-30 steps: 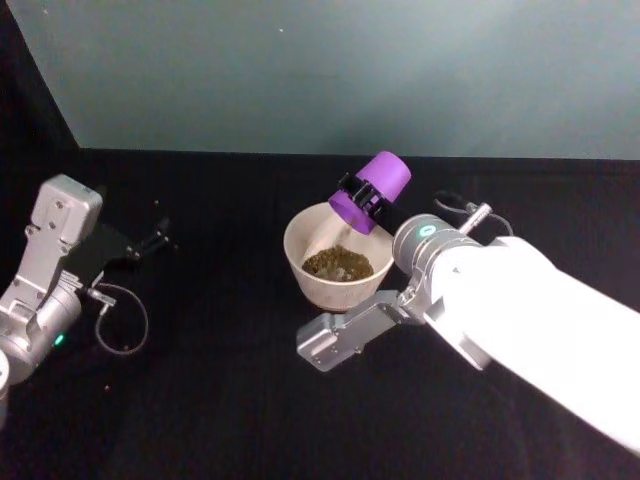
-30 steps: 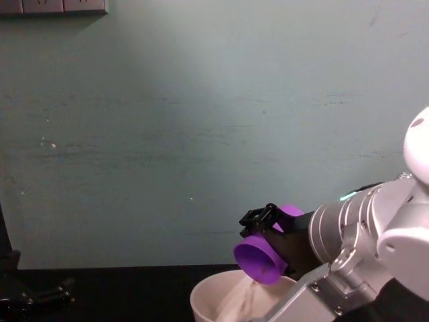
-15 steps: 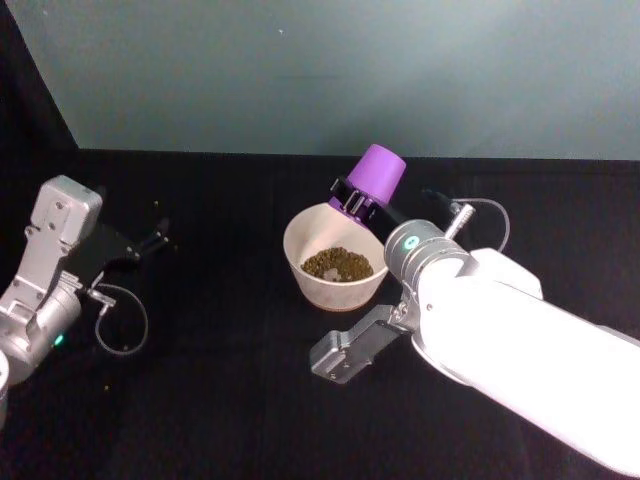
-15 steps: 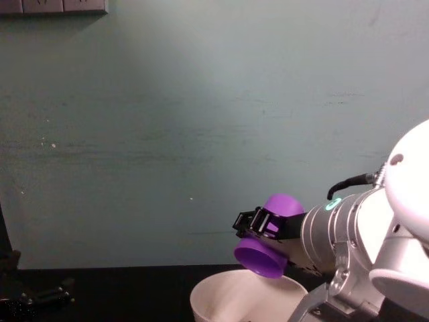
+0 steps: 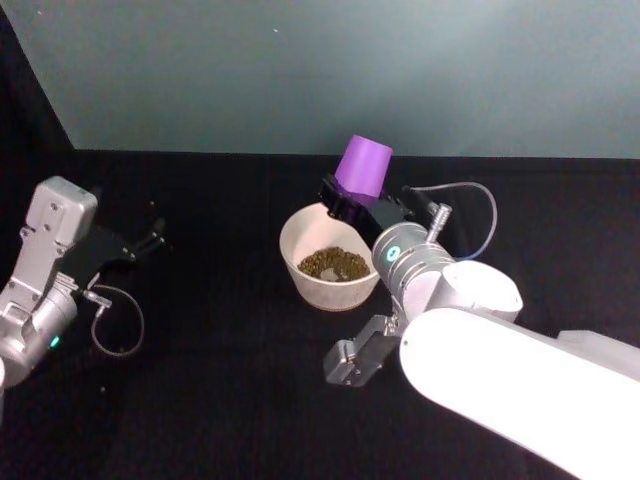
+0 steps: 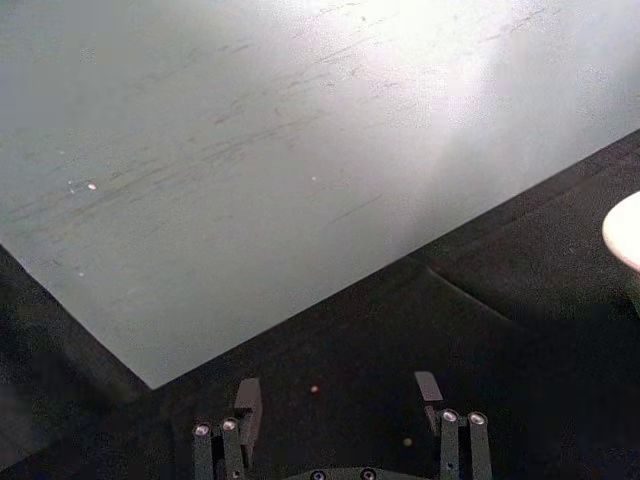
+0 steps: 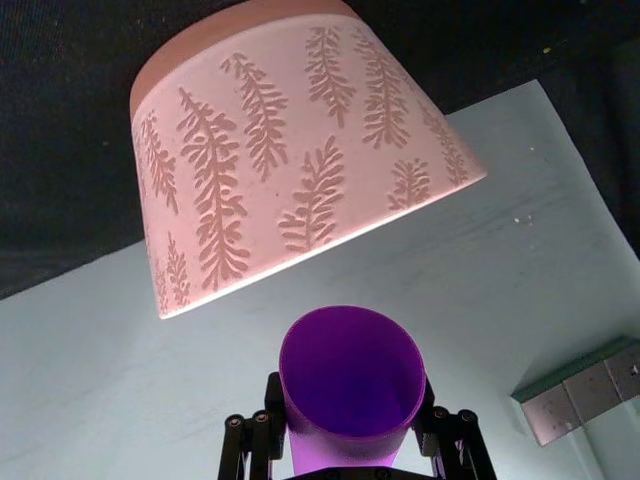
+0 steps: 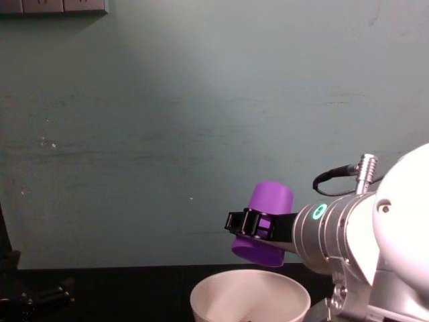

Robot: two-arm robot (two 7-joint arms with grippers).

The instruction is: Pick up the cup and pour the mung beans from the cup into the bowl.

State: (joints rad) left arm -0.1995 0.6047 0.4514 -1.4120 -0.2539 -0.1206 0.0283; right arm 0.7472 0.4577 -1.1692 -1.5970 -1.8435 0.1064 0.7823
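right gripper (image 5: 347,203) clamps the cup (image 5: 363,165), mouth tipped down; just below it the bowl (image 5: 290,245) holds mung beans (image 5: 333,264). left gripper (image 6: 340,395) sits wide, well apart.

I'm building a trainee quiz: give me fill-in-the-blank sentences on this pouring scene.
1. The right gripper holds the purple cup with its mouth facing ____.
2. The ____ lie in the white bowl.
3. The left gripper, off to the bowl's left, has its jaws ____.
Missing: down; mung beans; open.
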